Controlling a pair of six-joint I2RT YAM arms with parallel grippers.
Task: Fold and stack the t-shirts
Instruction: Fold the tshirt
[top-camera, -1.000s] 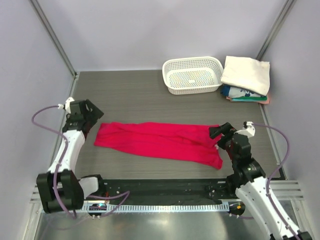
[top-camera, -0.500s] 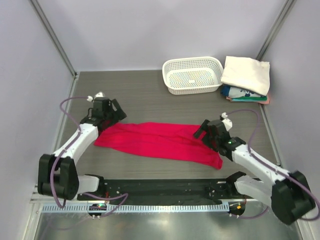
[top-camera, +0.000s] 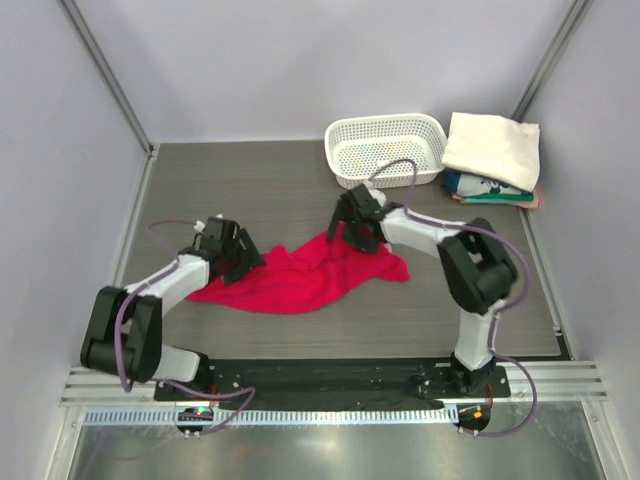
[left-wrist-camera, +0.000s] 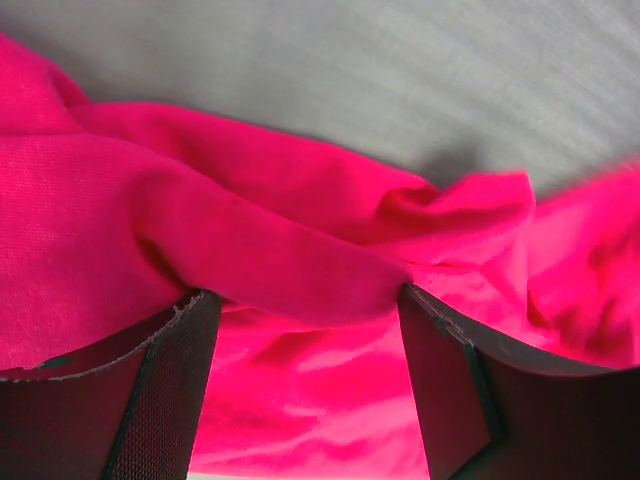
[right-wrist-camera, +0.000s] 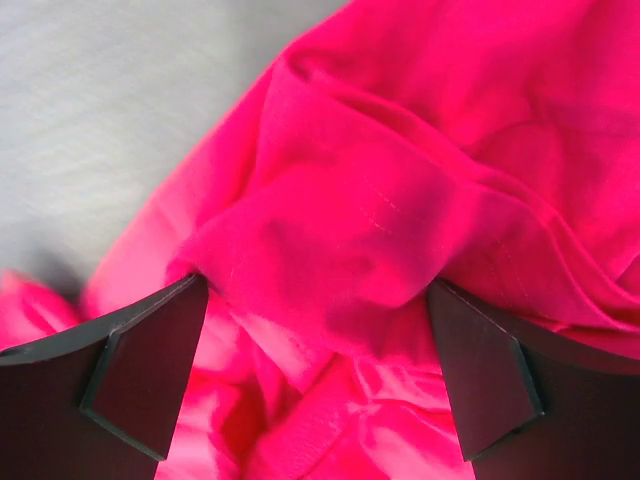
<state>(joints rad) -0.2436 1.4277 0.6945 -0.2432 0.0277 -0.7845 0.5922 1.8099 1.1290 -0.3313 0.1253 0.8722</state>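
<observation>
With the left pincer (left-wrist-camera: 305, 300) part shut and right pincer (right-wrist-camera: 315, 288) wide over the bunched red t-shirt (top-camera: 290, 285), closing may catch extra layers.

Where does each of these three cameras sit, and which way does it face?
Top: above and behind the arms, looking down on the table; both arms show.
Left wrist: on the left arm, facing down at the red shirt; the left gripper shows.
Right wrist: likewise, with the right gripper.
Shared: all see the red shirt.
</observation>
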